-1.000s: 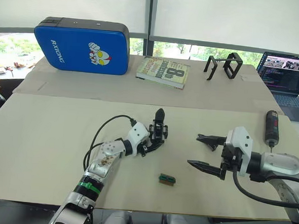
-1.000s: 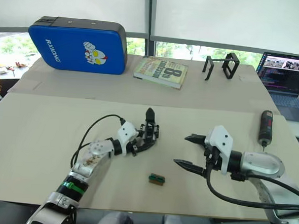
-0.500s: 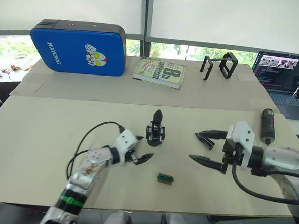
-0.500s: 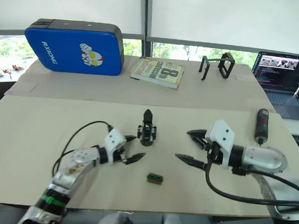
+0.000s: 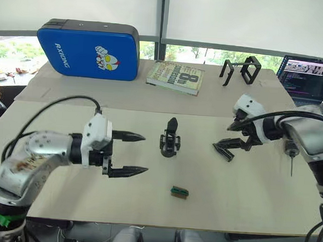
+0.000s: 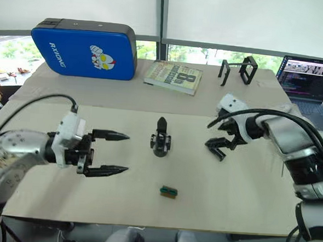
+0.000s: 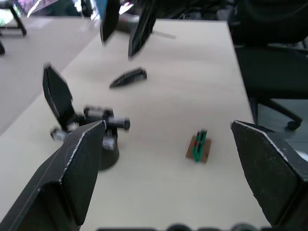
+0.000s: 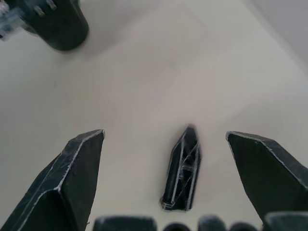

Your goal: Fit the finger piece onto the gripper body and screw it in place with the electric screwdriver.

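The left arm has let go of the gripper body (image 5: 170, 142) and pulled back toward the robot's left, and the right arm has swung toward the back of the table since a second ago. The gripper body now stands by itself near the middle of the beige table (image 5: 47, 191), on its round base with its single pointed finger up.

The finger piece (image 8: 183, 169) lies flat on the table to the robot's right of the body, well apart from it; in the right wrist view it sits between the two spread fingers of the right gripper (image 5: 233, 139), which hovers above it with jaws wide and nothing in them. The left gripper (image 5: 127, 153) hangs to the body's left, also spread wide and empty, tips pointing toward the body.

The electric screwdriver's thin bit (image 5: 290, 162) peeks out behind the right forearm near the table's right edge; the rest of the tool is hidden.

A small green-and-brown block (image 5: 179, 192) lies on the table nearer the robot than the body. Farther back are a blue case (image 5: 89, 49), a book (image 5: 175, 77), a black wire-frame stand (image 5: 242, 70) and a laptop (image 5: 309, 80) at the far right.
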### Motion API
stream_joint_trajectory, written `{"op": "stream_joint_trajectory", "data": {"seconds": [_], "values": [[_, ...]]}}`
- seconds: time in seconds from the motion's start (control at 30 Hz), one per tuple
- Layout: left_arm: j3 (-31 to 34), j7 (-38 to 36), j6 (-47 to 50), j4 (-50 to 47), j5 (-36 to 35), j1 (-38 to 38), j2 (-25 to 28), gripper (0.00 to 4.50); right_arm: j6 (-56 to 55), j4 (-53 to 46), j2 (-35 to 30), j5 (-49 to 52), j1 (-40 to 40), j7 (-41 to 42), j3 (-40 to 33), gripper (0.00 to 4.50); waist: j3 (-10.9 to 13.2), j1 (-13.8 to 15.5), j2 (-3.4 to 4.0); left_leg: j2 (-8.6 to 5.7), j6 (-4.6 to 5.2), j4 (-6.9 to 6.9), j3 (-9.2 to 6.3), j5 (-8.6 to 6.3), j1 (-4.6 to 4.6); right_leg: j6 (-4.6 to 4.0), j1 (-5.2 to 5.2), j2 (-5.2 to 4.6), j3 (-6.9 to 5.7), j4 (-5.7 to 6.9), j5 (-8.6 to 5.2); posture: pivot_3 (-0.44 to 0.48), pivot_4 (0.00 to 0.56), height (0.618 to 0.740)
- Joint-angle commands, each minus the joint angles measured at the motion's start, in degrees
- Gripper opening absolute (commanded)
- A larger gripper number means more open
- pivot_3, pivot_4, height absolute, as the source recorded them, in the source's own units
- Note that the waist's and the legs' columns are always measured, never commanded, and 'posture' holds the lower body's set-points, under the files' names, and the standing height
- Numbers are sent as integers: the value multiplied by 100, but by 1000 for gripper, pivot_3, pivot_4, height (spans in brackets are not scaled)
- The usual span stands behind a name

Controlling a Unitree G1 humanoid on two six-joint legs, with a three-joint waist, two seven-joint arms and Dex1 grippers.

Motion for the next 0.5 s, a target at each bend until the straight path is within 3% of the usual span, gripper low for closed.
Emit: {"op": "stream_joint_trajectory", "data": {"seconds": [0.03, 0.2, 0.33, 0.43, 0.5], "values": [[126, -51, 149, -240, -349, -326, 141, 4397, -299, 693, 56, -668, -352, 386, 631, 4500, 0, -3, 0, 0, -2, 0, 0, 1, -5, 1, -3, 5, 1, -1, -1, 0, 150, 740], [99, 21, 201, -417, -534, -544, 176, 4397, -847, 2285, 754, -1309, -923, 406, 946, 4500, 2, -84, 1, 1, -39, -6, 5, 22, -21, 12, -10, 25, 14, -5, 4, 0, 150, 740], [56, 112, 167, -413, -500, -628, 170, 4397, -1063, 2886, 1008, -1642, -1059, 710, 1083, 4500, 3, -106, 2, 3, -40, -12, 4, 22, -21, 14, -10, 29, 12, -9, 3, 0, 150, 740], [56, 166, 149, -368, -458, -677, 163, 4500, -1058, 3073, 1163, -1836, -1147, 822, 1074, 3682, 3, -112, 3, 3, -41, -11, 4, 23, -21, 14, -10, 29, 14, -8, 3, 0, 150, 740], [44, 177, 141, -356, -434, -696, 172, 4500, -896, 3043, 1203, -1905, -1212, 978, 1070, 3682, 4, -118, 4, 2, -43, -10, 4, 24, -19, 15, -10, 29, 18, -4, 3, 0, 150, 740]]}}
